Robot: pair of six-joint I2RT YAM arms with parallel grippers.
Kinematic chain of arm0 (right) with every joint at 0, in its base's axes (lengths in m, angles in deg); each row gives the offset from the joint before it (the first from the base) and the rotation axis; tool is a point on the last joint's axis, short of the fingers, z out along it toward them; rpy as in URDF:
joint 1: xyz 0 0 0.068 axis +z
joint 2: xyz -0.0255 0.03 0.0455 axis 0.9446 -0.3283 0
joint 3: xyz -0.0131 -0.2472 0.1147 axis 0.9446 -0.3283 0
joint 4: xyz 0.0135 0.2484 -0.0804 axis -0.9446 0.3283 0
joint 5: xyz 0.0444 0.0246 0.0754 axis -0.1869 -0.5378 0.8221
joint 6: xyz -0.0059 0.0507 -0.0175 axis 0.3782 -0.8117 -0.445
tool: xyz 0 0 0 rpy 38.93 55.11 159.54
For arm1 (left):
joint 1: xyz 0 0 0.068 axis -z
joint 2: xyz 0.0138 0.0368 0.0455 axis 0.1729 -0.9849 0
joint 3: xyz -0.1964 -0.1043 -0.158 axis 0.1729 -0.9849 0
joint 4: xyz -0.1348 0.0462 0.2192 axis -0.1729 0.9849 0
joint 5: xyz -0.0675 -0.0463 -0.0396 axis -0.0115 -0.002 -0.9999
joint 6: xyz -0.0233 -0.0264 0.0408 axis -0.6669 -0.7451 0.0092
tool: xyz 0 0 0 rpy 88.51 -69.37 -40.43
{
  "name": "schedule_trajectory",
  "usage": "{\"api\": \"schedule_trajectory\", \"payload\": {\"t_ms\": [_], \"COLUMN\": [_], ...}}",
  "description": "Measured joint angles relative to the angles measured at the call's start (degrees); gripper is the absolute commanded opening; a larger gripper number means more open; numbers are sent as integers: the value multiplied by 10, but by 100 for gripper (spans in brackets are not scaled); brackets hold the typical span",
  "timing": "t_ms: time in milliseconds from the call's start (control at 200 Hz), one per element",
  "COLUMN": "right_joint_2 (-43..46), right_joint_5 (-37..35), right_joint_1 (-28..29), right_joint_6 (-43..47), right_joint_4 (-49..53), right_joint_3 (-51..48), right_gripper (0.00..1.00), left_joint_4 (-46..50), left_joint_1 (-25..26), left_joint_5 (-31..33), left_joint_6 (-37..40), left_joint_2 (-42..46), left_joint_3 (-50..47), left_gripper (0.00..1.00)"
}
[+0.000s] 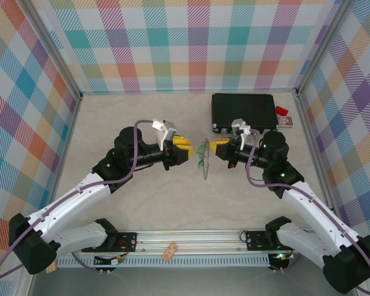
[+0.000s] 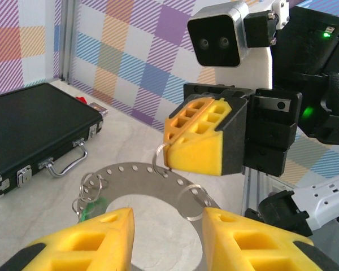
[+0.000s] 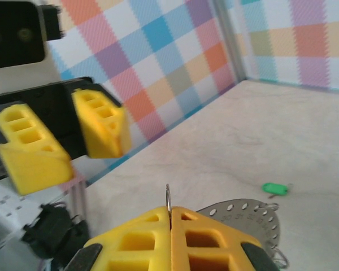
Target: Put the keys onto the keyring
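Right hand [image 3: 170, 217] is closed at the rim of the keyring [image 2: 130, 169], right where a thin wire loop [image 3: 168, 199] sticks up between its pads. You can't tell whether the pads bite the band or just the loop. Either way the keyring is held up off the surface [image 1: 172, 203], in the gap between the two hands. From the top it reads almost edge-on, with its long line running near-to-far, so the broad face is turned toward your left hand [image 2: 168, 220]. Left hand is open and holds nothing. Its fingertips sit just short of the ring, with the ring's open centre dead ahead between them. In the left wrist view the lower arc of the band runs behind both fingers, so contact there is unclear. Two hung keys dangle from small split rings [image 2: 91, 183] at the band, one of them just beside your left finger. One hung key [image 3: 275, 188] shows past the ring's rim and off to the right of the closed fingers in the right wrist view. My read: the right hand is tied up as the holder, so the free left hand is the one to take hold of the ring.
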Motion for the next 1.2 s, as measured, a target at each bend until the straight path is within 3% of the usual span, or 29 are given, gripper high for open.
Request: {"api": "schedule_trajectory", "payload": {"t_ms": [415,840,1200], "right_joint_2": [38,41,41], "right_joint_5": [-189,-289,-299], "right_joint_1": [0,0,0], "right_joint_6": [38,44,47], "right_joint_4": [54,88,102], "right_joint_3": [-5,-5,-5], "right_gripper": [0,0,0], "left_joint_4": [4,5,5], "left_joint_1": [0,0,0], "left_joint_5": [3,3,3], "left_joint_6": [-2,-2,-2], "left_joint_2": [-25,-32,-32], "left_joint_3": [0,0,0], "left_gripper": [36,37,37]}}
